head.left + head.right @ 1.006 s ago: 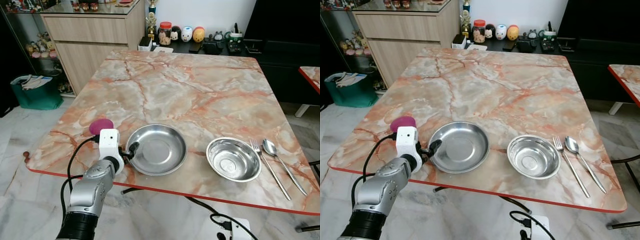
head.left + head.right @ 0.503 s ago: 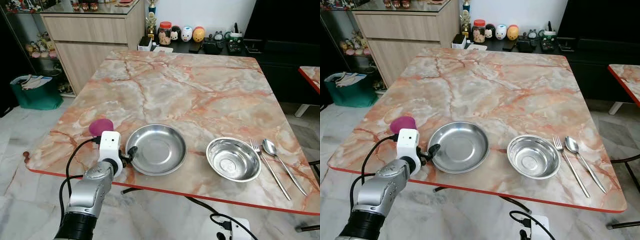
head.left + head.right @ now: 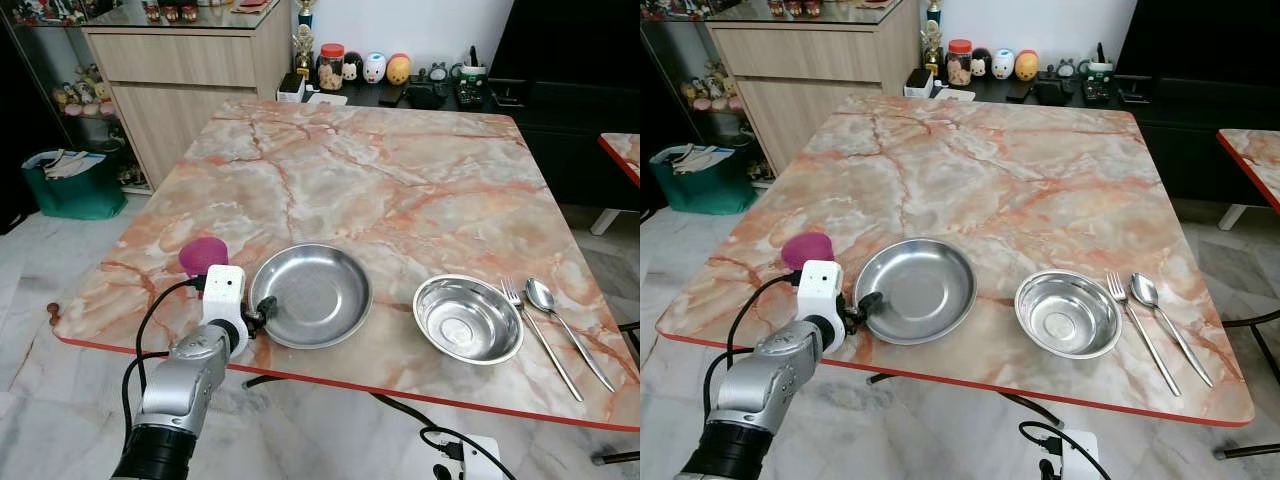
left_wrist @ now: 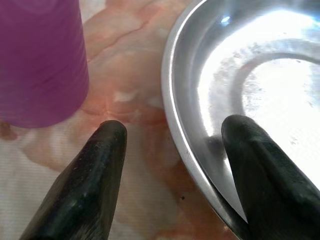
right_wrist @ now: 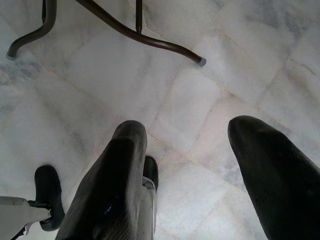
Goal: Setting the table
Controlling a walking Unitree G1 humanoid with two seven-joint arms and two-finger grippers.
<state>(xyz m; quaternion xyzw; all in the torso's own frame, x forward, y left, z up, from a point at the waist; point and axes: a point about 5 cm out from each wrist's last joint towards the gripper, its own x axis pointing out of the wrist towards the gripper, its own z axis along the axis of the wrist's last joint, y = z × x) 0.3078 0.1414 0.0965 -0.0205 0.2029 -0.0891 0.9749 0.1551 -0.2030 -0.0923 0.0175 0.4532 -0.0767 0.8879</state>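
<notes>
The left pincer sat at the near left edge of the marble tabletop, its two black fingers spread apart. The left wrist view showed what the head views could not: one finger lay inside the steel plate, over its rim, while the other finger rested outside on the bare marble, so the rim stood between them, not squeezed. The same view showed the purple cup upright just beside the plate, not touching it.

The right pincer hung with its fingers apart above a pale marble floor, with a dark curved table leg beyond it.

On the tabletop, near the front edge, the plate lay left of centre. To its right sat a steel bowl, apart from the plate. Right of the bowl lay a fork and a spoon side by side, long axes running away from the robot, tines and spoon bowl at the far end.

Beyond the tabletop stood a wooden cabinet and a dark shelf with small figurines. A green bag sat on the floor to the left.
</notes>
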